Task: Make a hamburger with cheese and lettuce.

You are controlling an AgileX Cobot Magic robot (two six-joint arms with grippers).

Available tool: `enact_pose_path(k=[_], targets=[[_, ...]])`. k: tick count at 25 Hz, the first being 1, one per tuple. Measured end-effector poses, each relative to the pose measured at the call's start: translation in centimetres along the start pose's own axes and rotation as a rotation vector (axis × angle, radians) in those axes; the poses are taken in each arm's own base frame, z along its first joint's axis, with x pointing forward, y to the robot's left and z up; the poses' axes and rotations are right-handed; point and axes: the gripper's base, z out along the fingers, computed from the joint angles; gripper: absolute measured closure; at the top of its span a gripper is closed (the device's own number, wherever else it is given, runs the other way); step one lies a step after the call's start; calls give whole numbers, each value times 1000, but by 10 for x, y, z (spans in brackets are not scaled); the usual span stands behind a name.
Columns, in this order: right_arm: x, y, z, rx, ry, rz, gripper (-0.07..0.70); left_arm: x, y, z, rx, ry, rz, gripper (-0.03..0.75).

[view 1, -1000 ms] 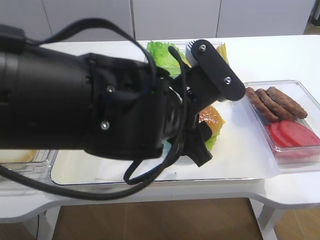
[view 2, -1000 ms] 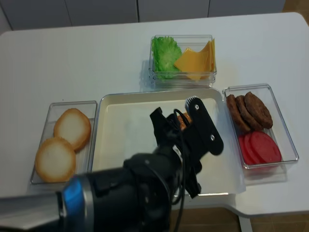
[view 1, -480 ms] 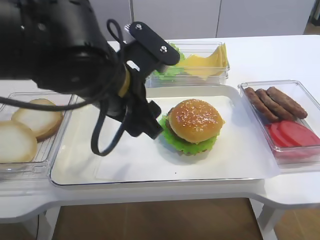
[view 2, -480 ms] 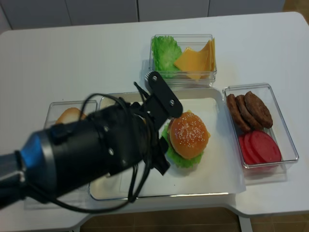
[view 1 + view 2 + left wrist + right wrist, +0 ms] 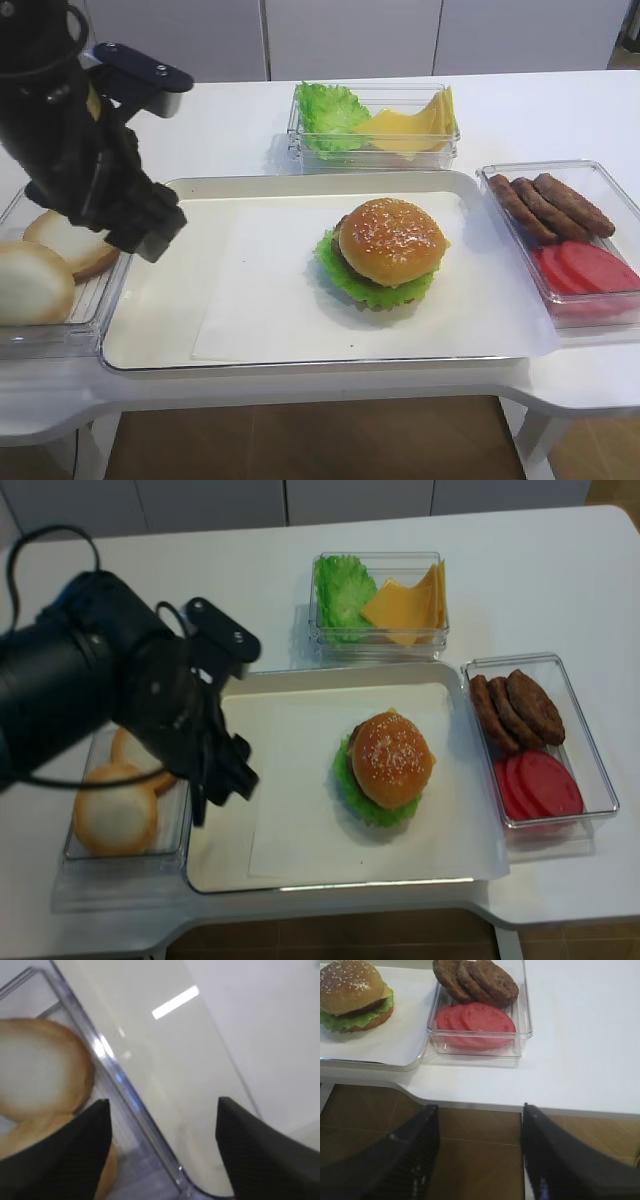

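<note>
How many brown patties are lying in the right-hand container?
3 patties, overlapping in a row at the far end of the clear container, behind the tomato slices. A fourth sits inside the hamburger.

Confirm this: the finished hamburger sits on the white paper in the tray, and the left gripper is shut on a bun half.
Not quite. The hamburger sits on the paper, but the left gripper is open and holds nothing, as the left wrist view shows.
</note>
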Motion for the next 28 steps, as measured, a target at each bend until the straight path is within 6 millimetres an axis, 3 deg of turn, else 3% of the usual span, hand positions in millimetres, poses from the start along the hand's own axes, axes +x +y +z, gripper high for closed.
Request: enact_pose_path(k=[5,17,28], targets=[[0,0,0,0,0,2,232,10,31,-7,-10,46,-104,238],[0,0,0,0,0,2,232,46,94,-53,-4,10,-359,238],[0,0,0,0,0,2,232,91,92,-123,-52,-129,-429,238]])
